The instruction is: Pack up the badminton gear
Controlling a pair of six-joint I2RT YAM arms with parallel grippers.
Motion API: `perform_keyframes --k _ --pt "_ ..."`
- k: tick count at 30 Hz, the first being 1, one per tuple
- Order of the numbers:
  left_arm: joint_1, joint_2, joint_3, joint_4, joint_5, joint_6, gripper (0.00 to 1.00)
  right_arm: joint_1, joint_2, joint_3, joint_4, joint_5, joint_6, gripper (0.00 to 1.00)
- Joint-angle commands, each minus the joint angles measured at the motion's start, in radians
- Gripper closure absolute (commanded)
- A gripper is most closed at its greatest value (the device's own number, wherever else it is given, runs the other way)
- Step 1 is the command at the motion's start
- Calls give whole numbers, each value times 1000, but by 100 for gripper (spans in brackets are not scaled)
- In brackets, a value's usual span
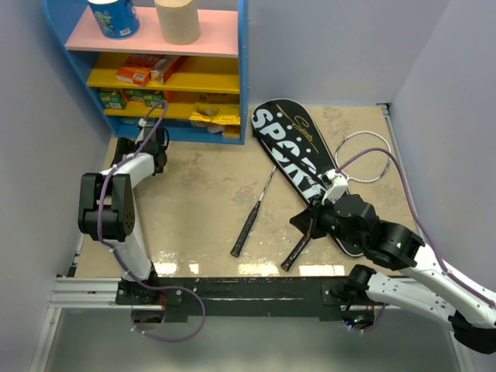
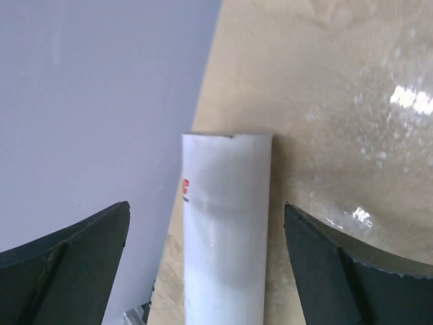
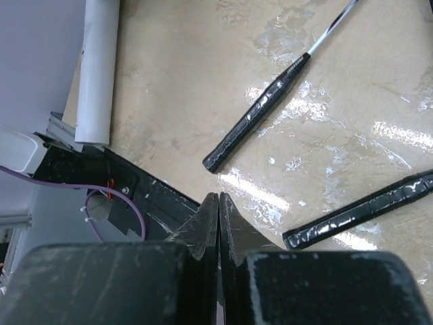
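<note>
Two rackets [image 1: 250, 226] lie beside the black bag [image 1: 288, 151] on the bench [image 1: 201, 201] from above; our left tool [image 2: 210, 264] stands wide apart astride the white tube [image 2: 226, 230] by the wall, likely to grasp it; our right tool [image 3: 218, 220], fingers together and empty, hangs above the handles [image 3: 257, 115].

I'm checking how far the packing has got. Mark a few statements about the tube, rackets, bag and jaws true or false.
1. The left jaws stand open on either side of the white tube. True.
2. The right jaws are shut on a racket handle. False: they are shut on nothing, and both racket handles lie free on the table.
3. The black SPORT bag lies on the table. True.
4. The white tube stands upright. False: it lies flat on the table beside the wall.
</note>
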Motion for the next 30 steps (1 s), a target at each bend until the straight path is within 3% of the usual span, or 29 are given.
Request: perform_keyframes --k 1,3,5,6,9,12,13,16,19,25,30 --pt "-1 -106 89 20 -13 3 0 1 10 -4 27 -12 3 100" --pt "-13 -147 124 -56 164 -31 0 1 11 2 16 8 2 100" --pt "-44 -181 126 -77 256 -18 0 2 16 10 -12 57 5 100" --pt "-94 -215 121 -76 358 -8 0 2 31 22 -21 77 5 100" --pt "-224 -276 141 -122 472 -2 0 2 83 57 -58 164 -10 97" --pt "-297 -357 158 -178 629 -69 2 2 137 84 -65 233 -29 81" --pt "-303 -383 152 -174 688 -86 4 2 178 91 -67 259 -32 69" --pt "-312 -497 102 -145 900 -145 6 1 263 131 -75 361 -30 47" --pt "-322 -603 14 -98 1088 -229 9 -51 345 174 -66 437 -33 34" --pt "-381 -741 -191 -16 1250 -289 11 -309 485 191 68 347 -141 32" --pt "-392 -825 -336 44 1294 -304 11 -314 707 245 64 396 -256 33"
